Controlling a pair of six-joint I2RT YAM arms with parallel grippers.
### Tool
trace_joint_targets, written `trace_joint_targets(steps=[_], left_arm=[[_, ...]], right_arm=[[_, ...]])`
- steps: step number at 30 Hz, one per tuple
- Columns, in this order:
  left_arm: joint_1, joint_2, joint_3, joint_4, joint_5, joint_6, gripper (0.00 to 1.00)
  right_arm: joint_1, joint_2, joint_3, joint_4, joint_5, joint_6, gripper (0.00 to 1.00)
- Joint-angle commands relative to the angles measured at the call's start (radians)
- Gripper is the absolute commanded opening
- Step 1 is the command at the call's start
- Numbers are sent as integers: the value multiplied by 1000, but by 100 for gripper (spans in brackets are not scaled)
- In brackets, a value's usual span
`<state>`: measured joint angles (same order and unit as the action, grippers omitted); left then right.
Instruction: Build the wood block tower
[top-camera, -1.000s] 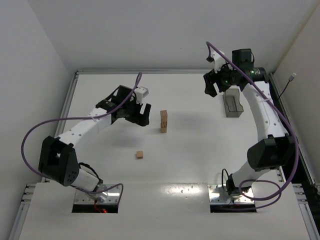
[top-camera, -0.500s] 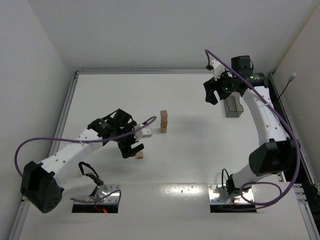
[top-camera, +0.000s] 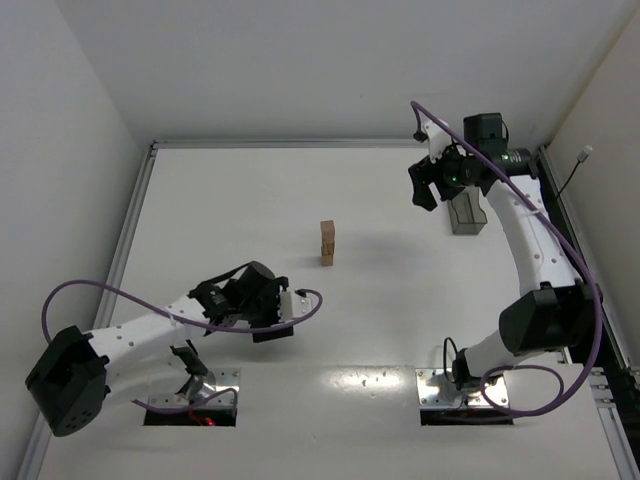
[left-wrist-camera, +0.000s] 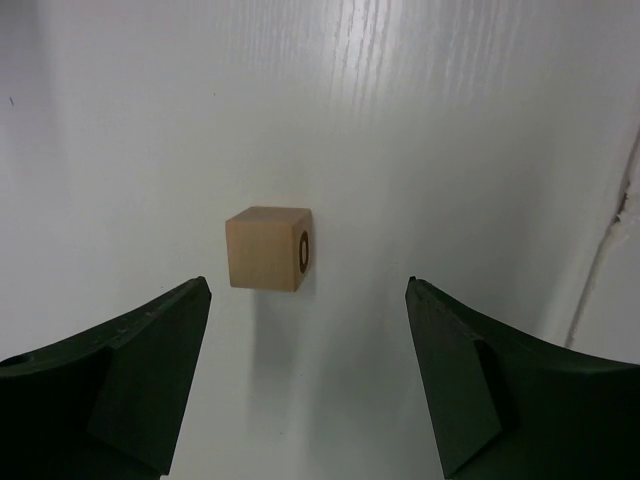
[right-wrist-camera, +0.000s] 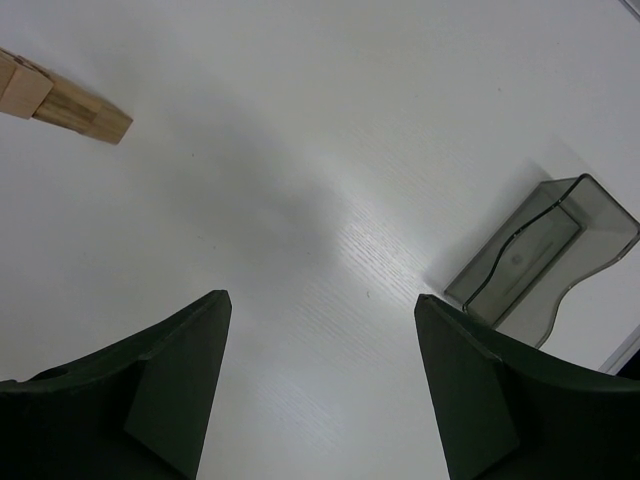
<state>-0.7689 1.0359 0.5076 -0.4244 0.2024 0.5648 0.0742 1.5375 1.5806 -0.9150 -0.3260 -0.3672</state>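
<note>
Wood block (left-wrist-camera: 267, 249) sits dead ahead of the left gripper (left-wrist-camera: 305, 290), and those jaws are spread wide with nothing between them. The dark fingers (left-wrist-camera: 140, 370) frame the cube from either side in the wrist view without touching it. The cube lies just beyond the tips, a little nearer the finger on the left of the picture, flat on the white table (top-camera: 400, 300), with a dark ring mark on its right-hand face. From above, the left arm is folded low near its own base and the gripper head covers that cube completely. Further out, toward the middle of the table, the tower (top-camera: 327, 243) stands upright, one cube wide, well apart from the left gripper. Over on the far right, the right gripper (top-camera: 422, 188) is held up high, jaws parted and empty. Its wrist camera catches the tower in the top-left corner and a dark grey translucent box (right-wrist-camera: 540, 262) at the right. In the overhead view that box sits just beside the right gripper, near the table's right edge.
</note>
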Motion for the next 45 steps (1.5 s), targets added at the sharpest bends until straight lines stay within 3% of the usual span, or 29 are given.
trace_joint_targets(steps=[1,12,19,26,29,32,33,35,39,45], left_arm=[[-38,27,-14,188,-55,-5,77],[-47,96,5,237,-93,7,77],[11,151,14,237,-51,17,77],[31,199,45,228,-8,17,70],[43,224,55,216,12,17,59],[43,224,65,205,28,6,34],[43,224,65,205,28,-3,18],[43,224,74,205,28,-29,0],[43,165,83,194,28,-107,0],[28,-163,5,379,-32,-331,0]], right_arm=[[-4,-39,-18,22,21,-6,71],[-4,-19,-28,22,21,-6,71],[-4,0,-7,13,12,-15,71],[-4,0,-7,13,12,-15,71],[-4,0,-7,13,12,-15,71],[-4,0,-7,13,12,-15,71],[-4,0,-7,13,12,-15,71],[-4,0,-7,13,2,-15,71],[-4,0,-7,4,-22,-15,71],[6,13,33,-65,-341,-62,69]])
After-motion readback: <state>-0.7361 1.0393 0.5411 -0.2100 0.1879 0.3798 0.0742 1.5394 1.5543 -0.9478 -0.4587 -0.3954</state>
